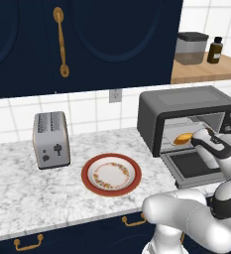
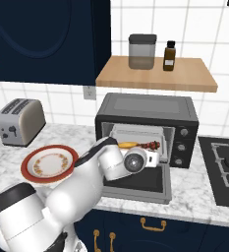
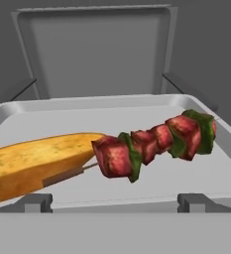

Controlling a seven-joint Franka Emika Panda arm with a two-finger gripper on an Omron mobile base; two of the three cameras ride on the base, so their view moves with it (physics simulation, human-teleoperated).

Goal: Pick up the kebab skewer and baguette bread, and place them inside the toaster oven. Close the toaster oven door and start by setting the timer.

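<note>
Now, baguette bread: laid on the toaster oven tray, left.
Kebab skewer: beside it, stick overlapping the loaf.
Jaws: spread wide, nothing gripped.
Risk: toaster oven door snagged if swung up before the arm is withdrawn.

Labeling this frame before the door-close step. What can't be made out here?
- Claw: in the right base view the arm's wrist covers the fingers; whether they touch the skewer can't be seen.
- Baguette: hand view's left edge cuts it off.
- Oven knobs: too small to read a timer setting in either base view.
- Oven door: in the left base view the arm covers much of it.
</note>
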